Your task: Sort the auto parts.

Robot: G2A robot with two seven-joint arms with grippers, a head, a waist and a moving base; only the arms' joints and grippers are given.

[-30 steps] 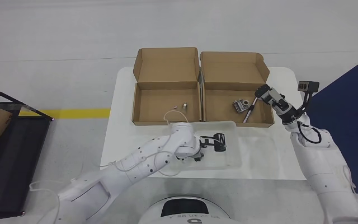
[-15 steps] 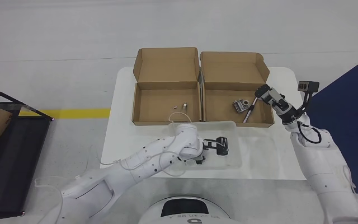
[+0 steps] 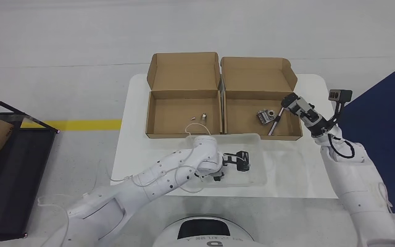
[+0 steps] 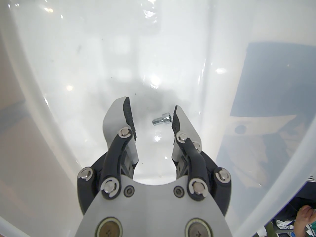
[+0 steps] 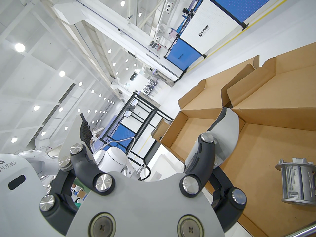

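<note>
left hand [image 4: 150, 114] sits low in the tray [image 3: 259, 178], parted astride the bolt [image 4: 161, 119], seemingly to pinch it; right hand [image 5: 154, 118] hangs wide open at 2 o'clock.

The bolt [image 4: 161, 119] is shiny silver and the tray [image 4: 37, 104] a milky, translucent white. The boxes [image 3: 179, 120] are plain brown cardboard, the bench [image 3: 133, 111] white. The metal housing [image 5: 295, 181] is dull grey. The fingers [image 4: 112, 124] are silver with black ribbed pads
</note>
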